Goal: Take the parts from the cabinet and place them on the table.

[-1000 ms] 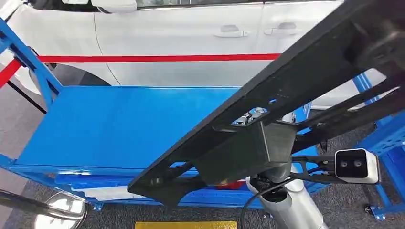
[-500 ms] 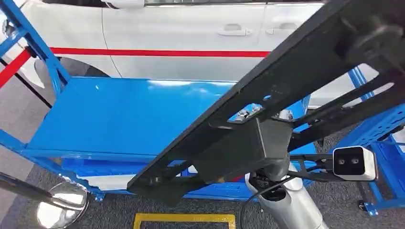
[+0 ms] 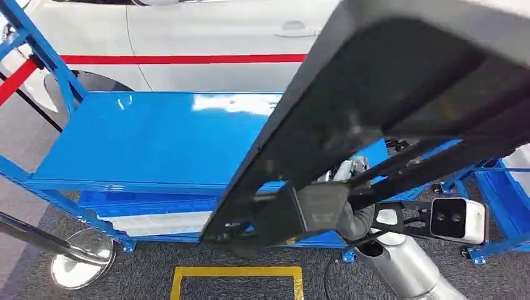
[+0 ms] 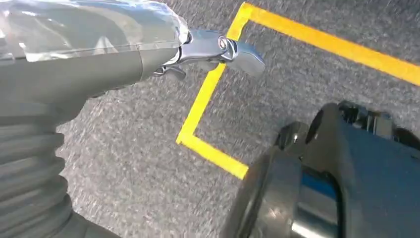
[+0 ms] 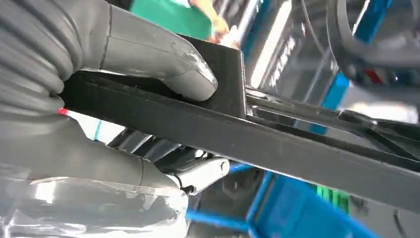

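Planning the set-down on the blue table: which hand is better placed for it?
The right hand: it already grips the black part over the blue table. The left hand hangs over the floor, holding nothing.

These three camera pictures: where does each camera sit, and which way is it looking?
Head view: high on the body, looking down at the blue table; the right robot hand carries a long black part.
Left wrist view: behind the left robot hand, facing grey carpet with yellow tape.
Right wrist view: behind the right robot hand, thumb on the part.
Head and right wrist views share the part.
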`<action>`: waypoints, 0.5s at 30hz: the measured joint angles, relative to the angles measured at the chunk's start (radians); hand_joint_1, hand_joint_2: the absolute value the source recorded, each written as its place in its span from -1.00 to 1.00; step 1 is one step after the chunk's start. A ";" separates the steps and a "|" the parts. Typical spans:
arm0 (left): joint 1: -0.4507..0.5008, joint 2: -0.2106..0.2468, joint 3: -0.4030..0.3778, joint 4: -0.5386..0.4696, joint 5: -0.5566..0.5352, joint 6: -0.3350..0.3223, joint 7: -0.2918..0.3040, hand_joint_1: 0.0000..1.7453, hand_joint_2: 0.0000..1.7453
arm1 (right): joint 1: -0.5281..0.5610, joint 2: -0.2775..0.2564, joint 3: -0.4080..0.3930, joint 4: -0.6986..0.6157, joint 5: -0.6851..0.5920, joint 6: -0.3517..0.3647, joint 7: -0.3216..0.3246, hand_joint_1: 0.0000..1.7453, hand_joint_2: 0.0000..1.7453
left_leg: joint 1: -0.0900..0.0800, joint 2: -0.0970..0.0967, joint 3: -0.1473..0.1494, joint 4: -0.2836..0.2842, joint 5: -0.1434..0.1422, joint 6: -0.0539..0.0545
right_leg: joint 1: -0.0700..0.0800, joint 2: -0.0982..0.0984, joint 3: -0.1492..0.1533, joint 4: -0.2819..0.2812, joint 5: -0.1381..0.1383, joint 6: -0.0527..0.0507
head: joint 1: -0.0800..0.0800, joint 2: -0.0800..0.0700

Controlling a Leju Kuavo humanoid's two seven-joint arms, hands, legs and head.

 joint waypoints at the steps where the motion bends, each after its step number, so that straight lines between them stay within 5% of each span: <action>1: 0.000 0.000 0.000 0.000 0.000 0.000 0.000 -1.00 1.00 | 0.000 0.000 0.001 0.002 0.002 0.004 0.000 0.96 1.00 | 0.001 0.000 -0.025 0.077 -0.055 -0.003 | 0.002 0.000 -0.010 0.000 0.008 -0.002 | 0.000 0.000; 3: 0.000 0.000 0.000 0.000 0.000 -0.001 0.000 -1.00 1.00 | 0.000 -0.001 0.003 0.007 0.004 -0.005 0.000 0.96 1.00 | 0.001 0.000 -0.064 0.219 -0.118 -0.007 | 0.009 0.000 -0.031 0.002 0.023 -0.005 | 0.000 0.000; 4: 0.001 0.000 0.000 0.000 0.000 -0.004 0.000 -1.00 1.00 | 0.000 -0.002 0.004 0.008 0.002 -0.013 0.000 0.96 1.00 | 0.001 0.000 -0.062 0.246 -0.112 -0.005 | 0.012 0.000 -0.042 0.003 0.031 -0.006 | 0.000 0.000; 5: 0.001 0.000 0.000 0.000 0.000 -0.004 0.000 -1.00 1.00 | 0.000 -0.004 0.005 0.008 0.001 -0.017 0.000 0.96 1.00 | 0.000 0.000 -0.036 0.223 -0.081 0.002 | 0.016 0.000 -0.053 0.003 0.039 -0.006 | 0.000 0.000; 7: 0.000 0.000 0.000 0.000 0.000 -0.005 0.000 -1.00 1.00 | -0.002 -0.006 0.005 0.008 0.000 -0.017 0.000 0.96 1.00 | -0.007 -0.001 0.068 0.073 -0.015 0.022 | 0.024 0.001 -0.068 0.004 0.052 -0.007 | 0.000 0.000; 8: -0.001 0.002 0.000 0.000 0.000 -0.006 0.000 -1.00 1.00 | -0.003 -0.007 0.005 0.008 -0.004 -0.019 0.000 0.96 1.00 | -0.015 -0.003 0.133 -0.022 -0.007 0.041 | 0.023 0.001 -0.071 0.004 0.058 -0.007 | 0.000 0.000; 9: -0.003 0.007 0.000 0.001 0.000 -0.006 -0.001 -1.00 1.00 | -0.005 -0.008 0.005 0.008 -0.010 -0.022 0.000 0.96 1.00 | -0.019 -0.001 0.165 -0.081 -0.033 0.054 | 0.029 0.000 -0.074 0.004 0.063 0.000 | 0.000 0.000; 10: -0.005 0.008 0.000 0.001 0.000 -0.006 -0.005 -1.00 1.00 | -0.008 -0.011 0.006 0.009 -0.021 -0.028 0.000 0.96 1.00 | -0.022 -0.003 0.172 -0.096 -0.029 0.045 | 0.021 -0.002 -0.075 0.002 0.071 0.008 | 0.000 0.000; 13: -0.004 0.012 0.000 0.001 0.000 -0.003 -0.006 -1.00 1.00 | -0.017 -0.018 0.008 0.015 -0.053 -0.032 0.000 0.96 1.00 | -0.029 -0.002 0.161 -0.117 0.001 0.057 | 0.014 -0.002 -0.078 -0.010 0.094 0.028 | 0.000 0.000; 14: -0.005 0.012 0.000 0.001 0.000 -0.001 -0.006 -1.00 1.00 | -0.016 -0.026 0.007 0.018 -0.058 -0.026 0.000 0.96 1.00 | -0.020 0.006 0.164 -0.134 0.020 0.057 | 0.013 0.000 -0.085 0.000 0.075 0.031 | 0.000 0.000; 15: -0.006 0.009 0.001 0.001 0.000 0.005 -0.007 -1.00 1.00 | -0.011 -0.030 0.004 0.020 -0.050 -0.001 0.000 0.96 1.00 | -0.020 0.005 0.152 -0.140 0.033 0.067 | 0.016 0.001 -0.101 0.036 0.018 0.035 | 0.000 0.000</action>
